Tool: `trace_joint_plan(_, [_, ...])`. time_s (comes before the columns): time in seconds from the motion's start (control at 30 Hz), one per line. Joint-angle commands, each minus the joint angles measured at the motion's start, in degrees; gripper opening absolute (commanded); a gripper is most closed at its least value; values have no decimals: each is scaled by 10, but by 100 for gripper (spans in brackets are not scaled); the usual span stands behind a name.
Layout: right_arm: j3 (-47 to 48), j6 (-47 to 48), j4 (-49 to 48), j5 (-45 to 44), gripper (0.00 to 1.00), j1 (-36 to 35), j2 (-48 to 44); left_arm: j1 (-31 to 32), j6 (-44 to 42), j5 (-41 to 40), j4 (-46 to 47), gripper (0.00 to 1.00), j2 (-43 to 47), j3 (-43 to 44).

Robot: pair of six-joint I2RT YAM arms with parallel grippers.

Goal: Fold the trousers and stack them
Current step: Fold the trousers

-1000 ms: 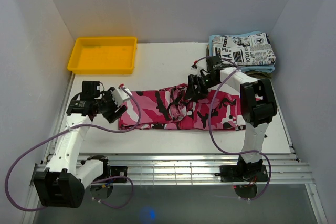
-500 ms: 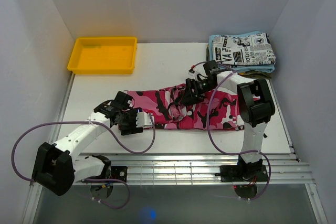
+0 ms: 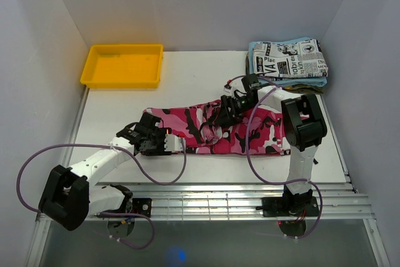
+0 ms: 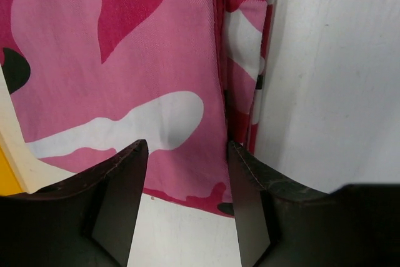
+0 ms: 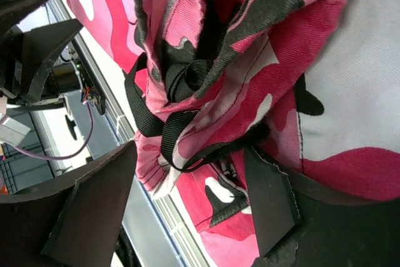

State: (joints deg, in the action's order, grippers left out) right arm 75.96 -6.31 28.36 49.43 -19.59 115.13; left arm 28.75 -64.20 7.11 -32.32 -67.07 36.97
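Across the middle of the table (image 3: 187, 73) the trousers (image 3: 250, 139) lie flat in a long band, legs to the left, bunched leg ends near the centre.

Left arm: we note it reaches low and forward from its base, forearm nearly level. The left gripper (image 3: 167, 142) sits at the near left corner of the trousers. On the left wrist view the left gripper (image 4: 184, 154) has its jaws well apart, straddling the edge, with cloth and bare table showing between them; nothing is clamped.

Right arm: elbow folded high and wrist turned left, so the right gripper (image 3: 225, 109) is at the bunched leg ends. On the right wrist view the right gripper (image 5: 187, 161) stands wide, a fold of leg cuff and a black strap (image 5: 156, 132) between the fingers, with a gap at one side. We see no grip.

Change since a second ago: the left arm stood raised over the left end of the trousers and is now lowered to their near corner. The right arm has barely shifted. We find the trousers lying as before.
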Motion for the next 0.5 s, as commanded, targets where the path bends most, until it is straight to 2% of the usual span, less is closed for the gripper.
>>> trace_joint_plan(0.0, [5,11,9,16,74,2,11,7,-11,-9,38,64,-11,1])
trace_joint_plan(0.3, [30,28,41,30,75,22,20,25,-29,-16,66,64,-23,-22])
trace_joint_plan(0.47, [34,51,64,27,75,29,22,36,-15,-22,64,69,-24,-22])
